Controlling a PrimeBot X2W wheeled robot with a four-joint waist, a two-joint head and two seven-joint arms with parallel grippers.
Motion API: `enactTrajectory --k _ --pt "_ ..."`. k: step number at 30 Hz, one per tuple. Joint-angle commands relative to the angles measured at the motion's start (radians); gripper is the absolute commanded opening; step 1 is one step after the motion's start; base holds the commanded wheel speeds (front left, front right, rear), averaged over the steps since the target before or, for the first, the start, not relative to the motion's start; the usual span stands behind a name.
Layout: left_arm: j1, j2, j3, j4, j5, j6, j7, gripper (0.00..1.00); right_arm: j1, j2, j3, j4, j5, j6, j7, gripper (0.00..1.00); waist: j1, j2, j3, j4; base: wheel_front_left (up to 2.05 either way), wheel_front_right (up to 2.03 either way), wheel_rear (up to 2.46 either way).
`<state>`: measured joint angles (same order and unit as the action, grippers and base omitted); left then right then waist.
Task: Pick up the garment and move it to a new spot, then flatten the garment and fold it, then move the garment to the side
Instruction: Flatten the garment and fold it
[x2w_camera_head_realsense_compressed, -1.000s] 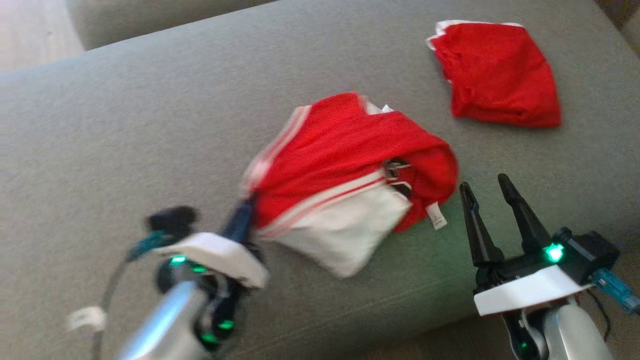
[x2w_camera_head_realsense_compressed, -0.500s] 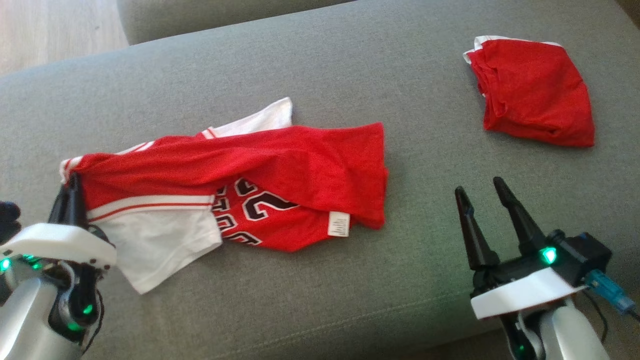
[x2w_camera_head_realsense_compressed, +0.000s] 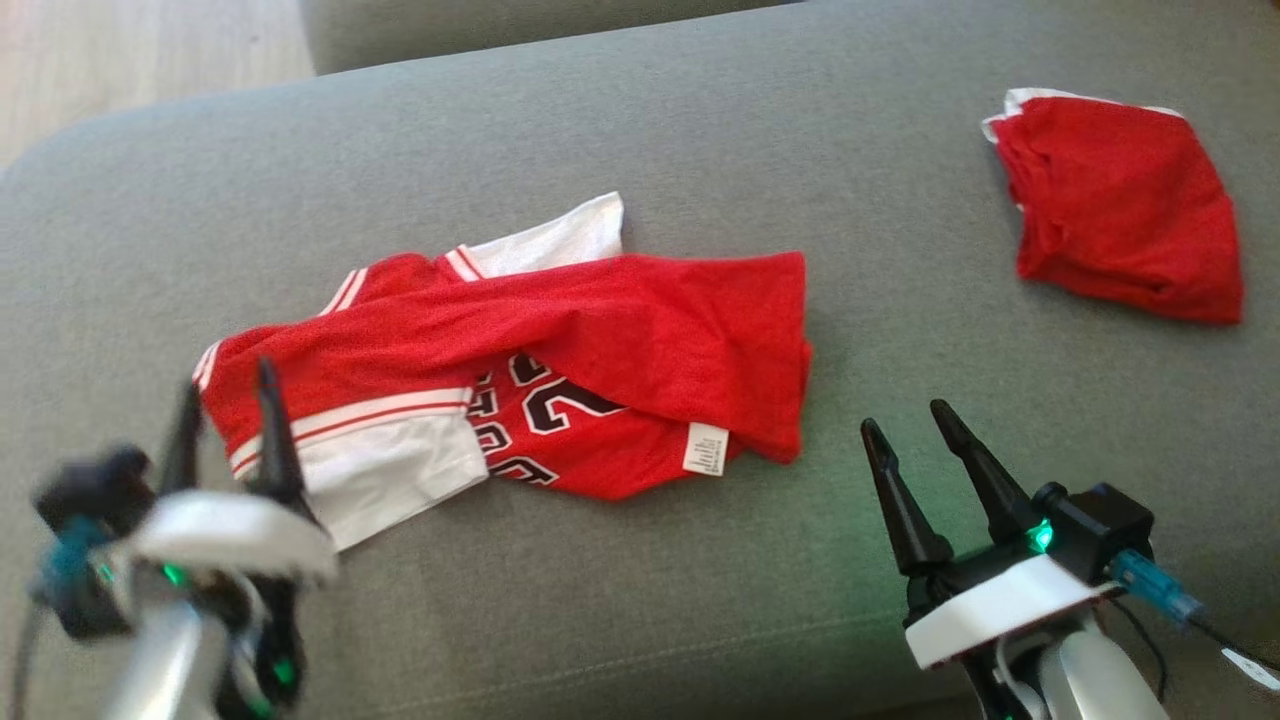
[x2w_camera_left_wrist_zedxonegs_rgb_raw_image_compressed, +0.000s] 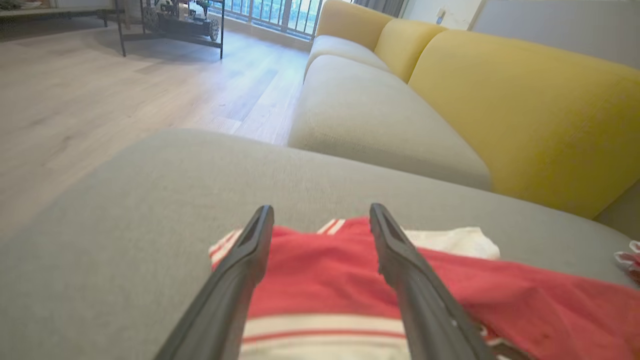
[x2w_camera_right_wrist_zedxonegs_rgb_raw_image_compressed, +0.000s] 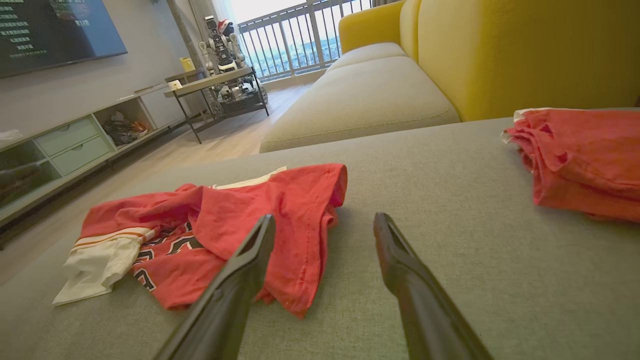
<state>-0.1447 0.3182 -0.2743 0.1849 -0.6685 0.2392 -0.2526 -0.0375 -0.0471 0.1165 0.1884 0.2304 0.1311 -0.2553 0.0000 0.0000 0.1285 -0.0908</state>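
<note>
The garment (x2w_camera_head_realsense_compressed: 560, 350) is a red jersey with white sleeves and black numbers, lying crumpled and stretched sideways on the grey sofa seat (x2w_camera_head_realsense_compressed: 640, 150). My left gripper (x2w_camera_head_realsense_compressed: 225, 385) stands open at the jersey's left end, its fingers apart over the red-and-white shoulder, holding nothing. The left wrist view shows the garment (x2w_camera_left_wrist_zedxonegs_rgb_raw_image_compressed: 325, 270) between and beneath the spread left gripper (x2w_camera_left_wrist_zedxonegs_rgb_raw_image_compressed: 320, 212). My right gripper (x2w_camera_head_realsense_compressed: 905, 420) is open and empty, just right of the jersey's lower right corner. In the right wrist view the garment (x2w_camera_right_wrist_zedxonegs_rgb_raw_image_compressed: 225, 220) lies to the left of the right gripper (x2w_camera_right_wrist_zedxonegs_rgb_raw_image_compressed: 325, 220).
A second red cloth (x2w_camera_head_realsense_compressed: 1120, 210) lies folded at the back right of the seat, seen also as the red cloth (x2w_camera_right_wrist_zedxonegs_rgb_raw_image_compressed: 585, 160). Yellow sofa backrests (x2w_camera_left_wrist_zedxonegs_rgb_raw_image_compressed: 525, 100) rise behind. Wooden floor (x2w_camera_left_wrist_zedxonegs_rgb_raw_image_compressed: 100, 90) lies off the seat's left end, with a low cabinet (x2w_camera_right_wrist_zedxonegs_rgb_raw_image_compressed: 75, 145) beyond.
My left gripper dragged the jersey's end leftward, spreading it out, then opened and let go. The head camera shifted. The right gripper stayed open.
</note>
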Motion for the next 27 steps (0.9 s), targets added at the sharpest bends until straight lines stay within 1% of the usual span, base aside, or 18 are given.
enactTrajectory --k 1,6,9,14,16,21,27 --pt "0.02 0.0 0.044 -0.044 0.034 0.008 -0.009 1.0 -0.043 -0.003 0.023 -0.026 0.008 0.0 -0.006 1.0 0.0 0.0 0.0 0.013 0.0 0.0 0.0" --pt "0.137 -0.084 0.052 -0.042 0.088 0.026 -0.009 1.0 -0.039 -0.003 0.027 -0.021 0.021 0.0 -0.006 1.0 0.0 0.0 -0.001 0.028 0.0 0.0 0.0" --pt "0.163 -0.113 0.039 0.002 0.101 0.014 -0.009 1.0 -0.04 -0.003 0.03 -0.02 0.025 0.0 -0.006 1.0 0.0 0.0 0.002 0.031 0.0 0.0 0.0" --pt "0.112 -0.104 -0.007 0.14 0.143 -0.008 -0.005 1.0 -0.042 -0.003 0.029 -0.014 0.023 0.0 -0.006 1.0 0.0 0.0 0.012 0.038 0.0 0.0 0.0" --pt "0.079 -0.111 -0.014 0.202 0.143 -0.017 0.0 1.0 -0.042 -0.003 0.027 -0.009 0.019 0.0 -0.006 1.0 0.0 0.0 0.016 0.041 0.0 0.0 0.0" --pt "0.005 -0.133 -0.026 0.331 0.135 -0.053 -0.002 1.0 -0.041 -0.003 0.027 0.01 0.009 0.0 -0.006 1.0 0.0 0.0 0.025 0.046 0.0 0.0 0.0" --pt "-0.054 -0.148 -0.046 0.441 0.127 -0.108 -0.003 1.0 -0.044 -0.003 0.021 0.022 0.001 0.0 -0.006 1.0 0.0 0.0 0.037 0.052 0.0 0.0 0.0"
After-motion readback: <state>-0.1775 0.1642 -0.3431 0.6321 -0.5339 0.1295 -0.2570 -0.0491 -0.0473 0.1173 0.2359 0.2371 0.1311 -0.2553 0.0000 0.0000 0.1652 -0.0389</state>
